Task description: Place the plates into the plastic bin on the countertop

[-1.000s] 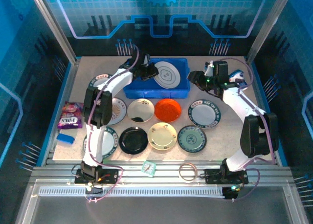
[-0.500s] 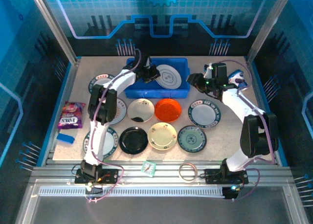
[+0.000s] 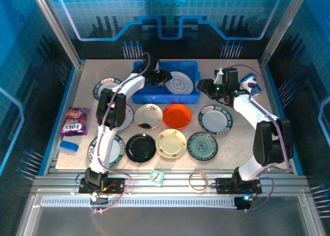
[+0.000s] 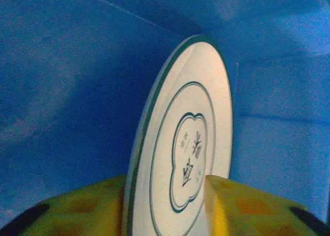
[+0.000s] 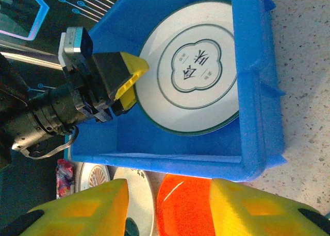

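the left hand (image 5: pixel 135 81) reaches into the blue bin (image 3: pixel 165 98) at the back of the surface (image 3: pixel 242 143). its yellow fingers (image 4: pixel 77 215) sit either side of the rim of a white plate (image 3: pixel 180 83) in the bin's right half; i cannot tell if they pinch it. other plates, the orange one (image 3: pixel 177 115) among them, lie flat on the surface in front of the bin. the right hand (image 3: pixel 202 85) hovers by the bin's right end, fingers parted, holding nothing.

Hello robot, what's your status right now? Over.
Left gripper straddles rim of white plate inside plastic bin, grip unclear. Right gripper open, empty, hovering near bin. Other plates wait on countertop. Nothing blocking bin.
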### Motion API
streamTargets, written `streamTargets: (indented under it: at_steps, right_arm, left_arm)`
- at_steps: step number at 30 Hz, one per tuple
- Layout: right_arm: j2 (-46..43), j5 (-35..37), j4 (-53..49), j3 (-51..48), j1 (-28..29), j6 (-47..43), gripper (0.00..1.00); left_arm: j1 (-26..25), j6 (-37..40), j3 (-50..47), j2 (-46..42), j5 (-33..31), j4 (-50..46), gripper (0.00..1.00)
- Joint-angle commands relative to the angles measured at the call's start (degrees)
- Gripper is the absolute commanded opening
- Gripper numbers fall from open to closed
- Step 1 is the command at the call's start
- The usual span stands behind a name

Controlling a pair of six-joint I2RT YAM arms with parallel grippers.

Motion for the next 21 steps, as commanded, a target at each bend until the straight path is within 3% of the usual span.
streamTargets:
  at_steps: [1, 10, 21]
  right_arm:
    - [0.3, 1.5, -0.7, -0.7, 1.0, -1.5, 0.46]
    - [-0.6, 4.5, -5.2, 0.7, 1.1, -4.6, 0.47]
    - [-2.4, 5.3, -7.6, 2.0, 1.4, -6.4, 0.47]
  left_arm:
    - [-0.5, 0.4, 2.8, 0.7, 0.5, -2.3, 0.51]
    - [-0.6, 3.4, 5.7, -0.3, -1.8, -5.6, 0.70]
    - [-0.6, 7.5, 8.2, -4.0, -3.6, -8.7, 0.79]
